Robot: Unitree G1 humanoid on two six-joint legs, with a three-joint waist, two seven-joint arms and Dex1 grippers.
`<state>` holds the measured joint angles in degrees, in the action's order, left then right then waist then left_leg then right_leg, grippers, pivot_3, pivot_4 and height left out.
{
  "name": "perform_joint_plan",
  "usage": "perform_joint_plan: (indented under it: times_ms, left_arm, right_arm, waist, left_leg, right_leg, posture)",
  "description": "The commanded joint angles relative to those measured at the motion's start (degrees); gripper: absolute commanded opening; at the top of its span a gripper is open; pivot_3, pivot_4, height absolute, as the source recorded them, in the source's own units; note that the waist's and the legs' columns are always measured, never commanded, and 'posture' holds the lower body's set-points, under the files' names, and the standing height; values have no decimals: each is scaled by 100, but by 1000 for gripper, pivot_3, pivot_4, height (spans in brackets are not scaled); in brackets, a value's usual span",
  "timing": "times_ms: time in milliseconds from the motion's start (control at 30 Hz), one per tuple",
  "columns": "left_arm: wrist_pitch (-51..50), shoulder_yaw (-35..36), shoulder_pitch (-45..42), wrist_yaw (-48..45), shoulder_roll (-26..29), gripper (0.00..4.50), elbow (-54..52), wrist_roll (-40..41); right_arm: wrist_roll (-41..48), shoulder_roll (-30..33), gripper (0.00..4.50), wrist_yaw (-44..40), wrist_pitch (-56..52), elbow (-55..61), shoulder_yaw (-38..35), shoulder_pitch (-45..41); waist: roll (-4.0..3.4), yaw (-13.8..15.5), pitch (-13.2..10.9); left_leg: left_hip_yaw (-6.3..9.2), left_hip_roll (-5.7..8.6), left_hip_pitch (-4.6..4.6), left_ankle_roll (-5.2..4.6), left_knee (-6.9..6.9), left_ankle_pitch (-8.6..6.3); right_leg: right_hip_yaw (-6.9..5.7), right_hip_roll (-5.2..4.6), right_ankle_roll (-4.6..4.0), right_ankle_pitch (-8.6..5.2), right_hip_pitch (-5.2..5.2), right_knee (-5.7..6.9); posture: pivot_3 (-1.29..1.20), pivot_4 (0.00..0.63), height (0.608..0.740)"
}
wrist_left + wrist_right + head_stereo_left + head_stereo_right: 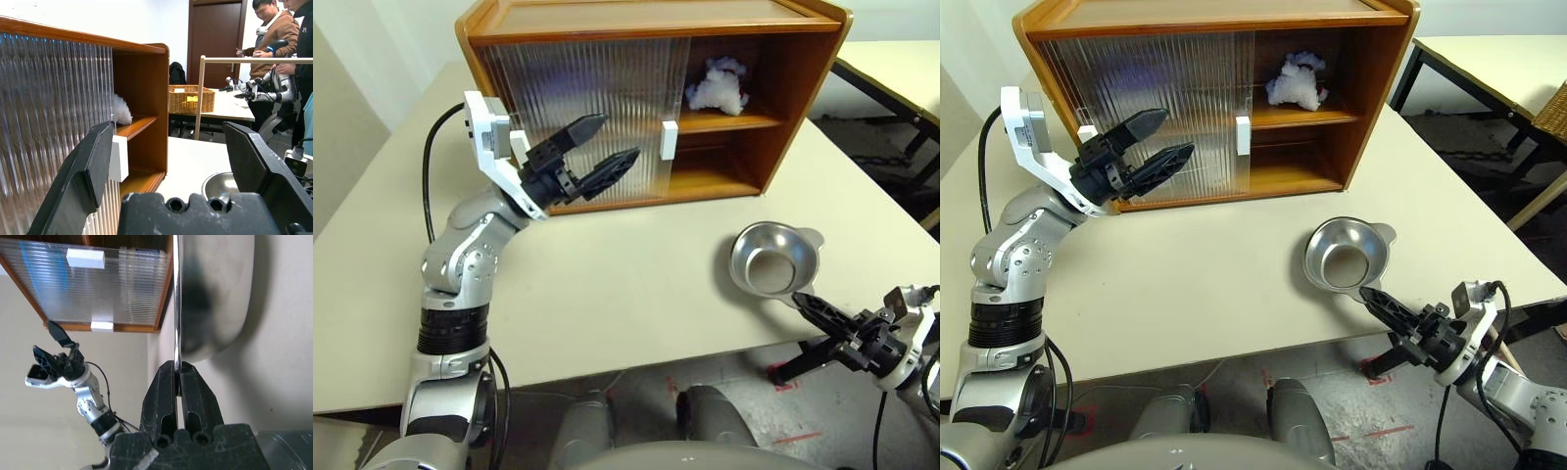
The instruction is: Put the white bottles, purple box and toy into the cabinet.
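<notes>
A large honey-brown wooden cabinet (pixel 646 98) stands at the far side of a pale tabletop (pixel 607 284), its two ribbed translucent sliding doors (pixel 578 108) pushed to the robot's left so the right half is open. On the upper shelf in that open half sits a fluffy white toy (pixel 717 86), already stored. No white bottles or purple box are visible on the tabletop; blurred shapes behind the ribbed doors could be them, but that cannot be told. A round silver metal bowl (pixel 773 259) rests near the front edge on the robot's right. The left tool (pixel 597 152) hovers in front of the closed doors, fingers spread wide and holding nothing. The right tool (pixel 178 382) is pinched shut on the thin rim of the bowl, as the right wrist view shows. The storing appears largely done, and the step in hand seems to concern the bowl. The next move likely calls for a steady lift without letting the slim rim slip.
</notes>
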<state>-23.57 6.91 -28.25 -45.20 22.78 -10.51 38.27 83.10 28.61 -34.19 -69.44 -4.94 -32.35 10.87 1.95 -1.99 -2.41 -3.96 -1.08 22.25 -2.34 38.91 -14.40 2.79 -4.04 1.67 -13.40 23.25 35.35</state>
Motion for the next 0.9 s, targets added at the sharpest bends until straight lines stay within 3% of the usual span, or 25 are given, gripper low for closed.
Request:
perform_joint_plan:
  times_ms: [33,467,900]
  left_arm:
    - [-6,2,-67,-16,29,4500,9,14]
    - [-21,76,-54,33,85,4500,-55,2]
    - [-74,168,65,156,185,4500,-266,38]
  right_arm:
    - [515,-128,34,310,-38,-71,-107,-280]
    - [899,-818,34,1144,359,-940,114,-1865]
    - [-330,-1128,34,615,1121,-2603,222,-3418]
  waist:
    - [-1,-1,0]
    - [-2,5,-2]
    - [-5,8,-3]
  left_leg:
    - [0,0,0,0,0,0]
    - [2,-2,4,-11,-5,6]
    - [3,-2,4,-23,-8,13]
  right_leg:
    - [0,0,0,0,1,0]
    - [-3,2,33,19,4,0]
    - [-4,5,51,29,6,3]
  posture:
    - [24,0,740]
    - [54,0,740]
    - [100,0,740]
